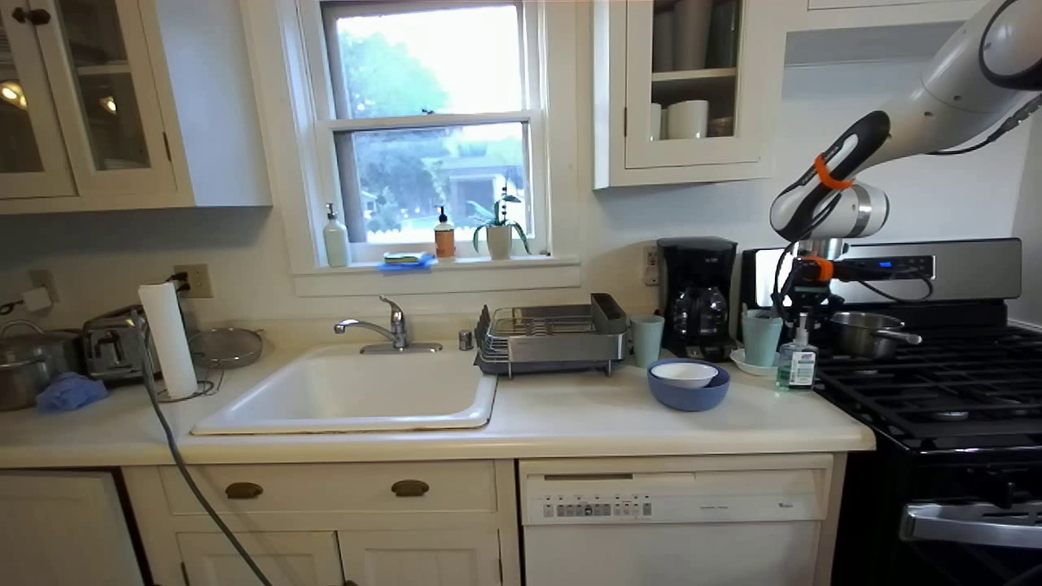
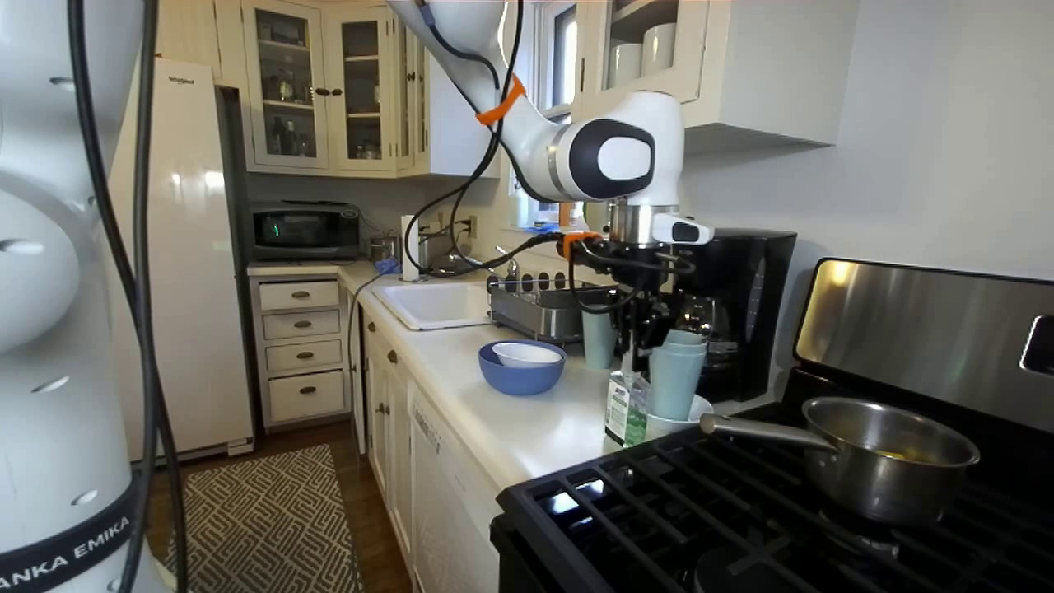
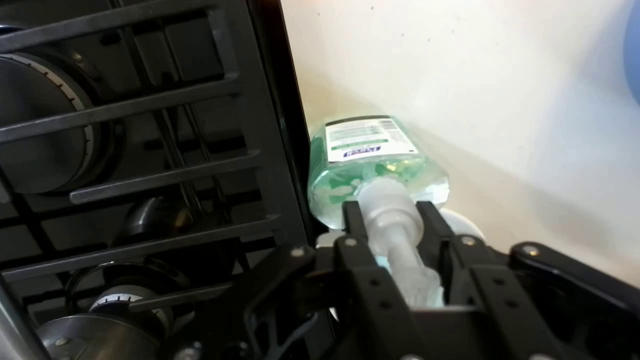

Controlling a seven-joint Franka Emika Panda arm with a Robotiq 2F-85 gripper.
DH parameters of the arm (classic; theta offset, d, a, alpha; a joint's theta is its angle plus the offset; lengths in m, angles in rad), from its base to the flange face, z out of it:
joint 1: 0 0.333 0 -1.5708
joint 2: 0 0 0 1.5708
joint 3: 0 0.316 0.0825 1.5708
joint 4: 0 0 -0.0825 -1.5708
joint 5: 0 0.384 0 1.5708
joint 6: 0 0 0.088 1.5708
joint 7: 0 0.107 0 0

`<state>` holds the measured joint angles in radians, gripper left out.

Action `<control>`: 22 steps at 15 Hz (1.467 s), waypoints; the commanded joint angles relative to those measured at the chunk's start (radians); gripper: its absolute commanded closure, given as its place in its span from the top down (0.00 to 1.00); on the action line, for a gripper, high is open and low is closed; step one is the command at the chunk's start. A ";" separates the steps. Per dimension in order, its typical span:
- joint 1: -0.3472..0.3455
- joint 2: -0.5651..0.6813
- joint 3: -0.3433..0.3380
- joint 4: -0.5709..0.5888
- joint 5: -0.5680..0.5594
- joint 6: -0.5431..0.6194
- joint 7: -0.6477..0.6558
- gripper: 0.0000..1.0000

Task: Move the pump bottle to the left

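You seem at the grasping step, your black tool (image 3: 391,212) clenched on the translucent green plastic pump bottle (image 1: 796,366), so next lift and carry it left over the white worktop (image 1: 570,411).

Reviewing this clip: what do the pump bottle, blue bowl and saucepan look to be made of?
Pump bottle: likely clear plastic, glossy; green shows through its walls and light glints off them.
Blue bowl: ceramic or plastic, smooth and opaque; its even color doesn't settle which.
Saucepan: metal, probably stainless steel, with a satin-to-shiny finish; its grey wall carries soft reflections.
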<state>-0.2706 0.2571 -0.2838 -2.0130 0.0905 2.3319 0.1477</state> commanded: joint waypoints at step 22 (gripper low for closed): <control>0.114 -0.213 0.128 -0.049 -0.272 -0.152 -0.376 0.30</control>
<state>-0.1549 0.0445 -0.1571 -2.0647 -0.1818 2.1830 -0.2280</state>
